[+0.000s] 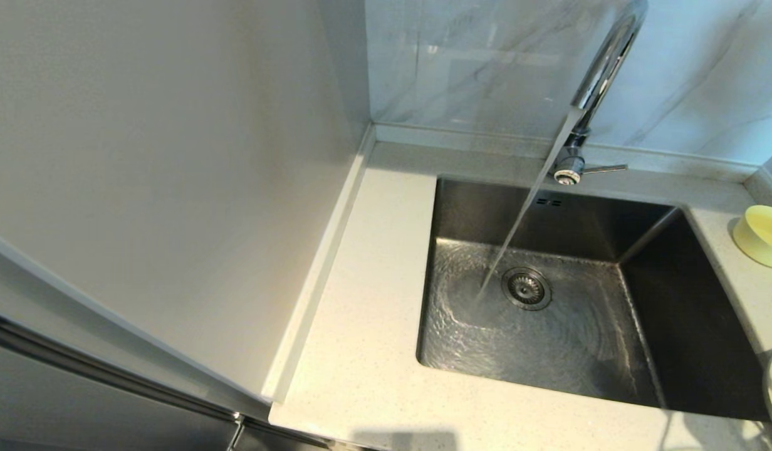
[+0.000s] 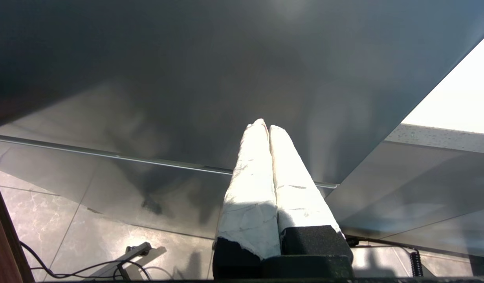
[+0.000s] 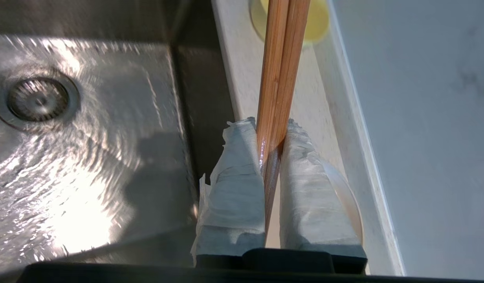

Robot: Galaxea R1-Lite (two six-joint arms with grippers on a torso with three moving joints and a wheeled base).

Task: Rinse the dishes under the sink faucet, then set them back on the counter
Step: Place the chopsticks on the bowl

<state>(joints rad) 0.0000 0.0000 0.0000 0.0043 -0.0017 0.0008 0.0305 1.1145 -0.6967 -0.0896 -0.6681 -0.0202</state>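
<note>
My right gripper [image 3: 272, 133] fingers pinch the chopsticks [image 3: 281, 67] tight beside the sink [image 3: 88, 129]. My left gripper [image 2: 264, 126] fingers are pressed together, holding nothing.

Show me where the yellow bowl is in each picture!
Head view: the bowl sits at the right edge, on the counter beside the sink.
Left wrist view: not in it.
Right wrist view: the bowl is at the top, partly behind the chopsticks.
Shared landmark: the drain.
</note>
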